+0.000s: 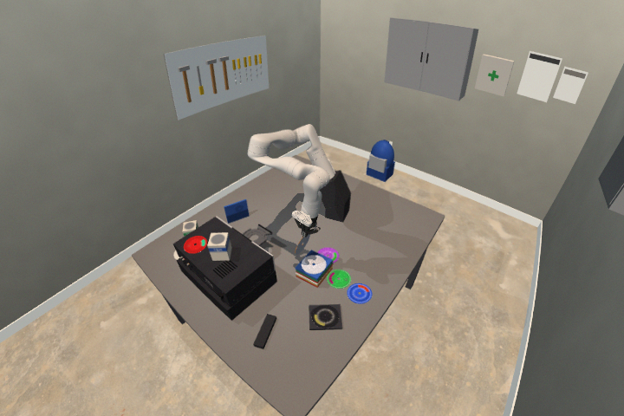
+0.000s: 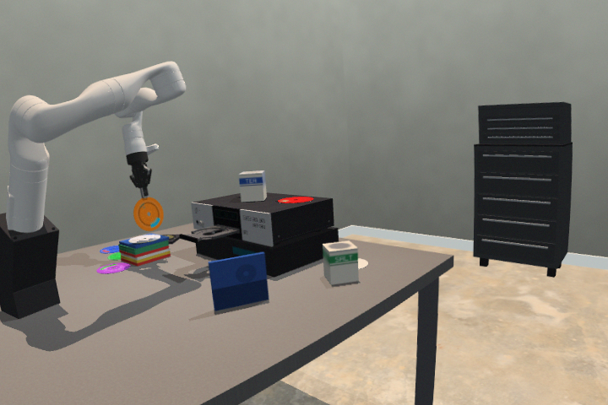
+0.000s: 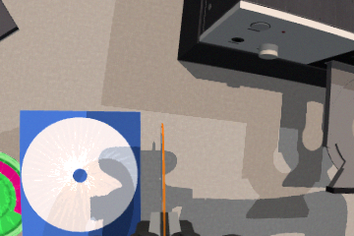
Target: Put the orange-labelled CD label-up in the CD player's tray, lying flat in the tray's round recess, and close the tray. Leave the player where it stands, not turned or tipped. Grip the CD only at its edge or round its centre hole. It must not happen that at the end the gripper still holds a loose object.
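The gripper pinches the orange-labelled CD by its edge, hanging upright. The wrist view shows it only edge-on. The tray is cut off there.

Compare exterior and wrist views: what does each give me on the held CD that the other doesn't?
Exterior only: the orange CD's label face, hanging vertically below the gripper, above the stack of CD cases. Wrist only: the disc edge-on as a thin orange line between the fingers, and the player's front knob. Both: the open tray to one side, with no disc visible in it.

Grey walls, mottled floor, black drawer chest.
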You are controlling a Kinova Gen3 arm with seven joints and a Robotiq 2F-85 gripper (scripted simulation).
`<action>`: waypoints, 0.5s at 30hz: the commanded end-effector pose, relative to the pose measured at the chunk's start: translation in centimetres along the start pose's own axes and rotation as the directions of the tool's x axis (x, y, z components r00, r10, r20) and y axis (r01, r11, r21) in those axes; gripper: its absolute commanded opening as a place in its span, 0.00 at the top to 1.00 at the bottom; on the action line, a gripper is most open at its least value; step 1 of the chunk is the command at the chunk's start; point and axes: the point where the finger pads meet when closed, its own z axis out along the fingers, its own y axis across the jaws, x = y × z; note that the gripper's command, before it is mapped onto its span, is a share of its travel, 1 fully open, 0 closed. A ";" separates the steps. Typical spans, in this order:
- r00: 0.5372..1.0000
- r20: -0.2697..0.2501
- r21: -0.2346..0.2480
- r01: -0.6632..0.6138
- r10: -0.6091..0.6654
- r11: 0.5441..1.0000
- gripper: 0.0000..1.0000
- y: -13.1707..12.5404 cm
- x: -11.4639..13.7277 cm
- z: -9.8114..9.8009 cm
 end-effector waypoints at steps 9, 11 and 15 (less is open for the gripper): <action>1.000 -0.009 0.003 -0.003 0.003 1.000 0.89 0.4 0.2 -2.1; 1.000 -0.009 0.003 -0.003 0.003 1.000 0.89 0.4 0.2 -2.5; 1.000 -0.009 0.003 -0.003 0.003 1.000 0.89 0.6 0.2 -3.1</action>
